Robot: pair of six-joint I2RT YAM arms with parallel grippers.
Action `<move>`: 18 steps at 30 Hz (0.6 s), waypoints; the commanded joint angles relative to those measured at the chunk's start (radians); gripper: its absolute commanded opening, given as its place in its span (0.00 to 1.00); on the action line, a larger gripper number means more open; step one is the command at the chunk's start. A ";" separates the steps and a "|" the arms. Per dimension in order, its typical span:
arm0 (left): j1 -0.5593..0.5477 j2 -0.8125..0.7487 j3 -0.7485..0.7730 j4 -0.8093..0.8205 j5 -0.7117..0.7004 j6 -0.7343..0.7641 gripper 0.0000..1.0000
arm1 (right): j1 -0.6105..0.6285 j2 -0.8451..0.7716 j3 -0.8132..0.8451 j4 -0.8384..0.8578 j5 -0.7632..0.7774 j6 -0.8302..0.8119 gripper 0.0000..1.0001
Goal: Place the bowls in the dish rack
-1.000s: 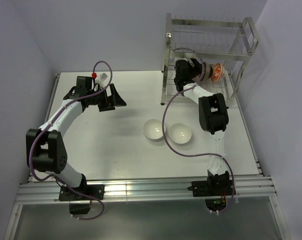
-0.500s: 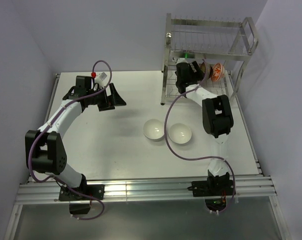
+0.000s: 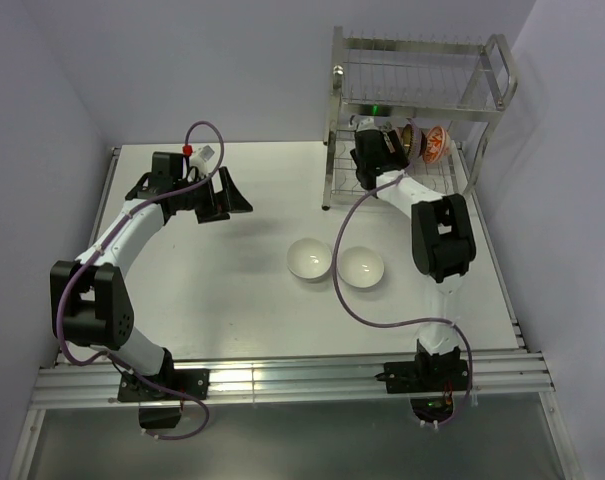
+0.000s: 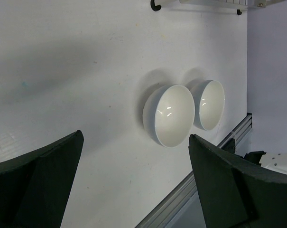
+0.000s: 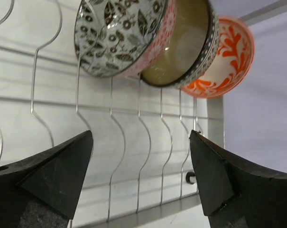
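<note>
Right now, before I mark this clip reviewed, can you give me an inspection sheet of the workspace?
Surface: white table, carrying two bowls.
Job's things: two white bowls upright, side by side on the table; grey-white patterned bowl, dark brown bowl and orange patterned bowl on edge, side by side, in the dish rack, lower tier.
Clutter: nothing seen.
Hands: left hand open, empty, over the table; right hand open, empty, facing the racked bowls.
Cables: purple cable looped along each arm.
Surroundings: pale walls; aluminium rails at the near edge.
</note>
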 commanded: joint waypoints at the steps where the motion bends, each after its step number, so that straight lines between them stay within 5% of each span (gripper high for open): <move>1: 0.000 -0.050 0.012 -0.005 -0.009 0.023 0.99 | 0.005 -0.131 -0.031 -0.040 -0.049 0.081 0.90; 18: -0.098 -0.031 0.002 -0.077 -0.130 0.185 0.99 | -0.007 -0.400 -0.237 -0.327 -0.385 0.195 0.89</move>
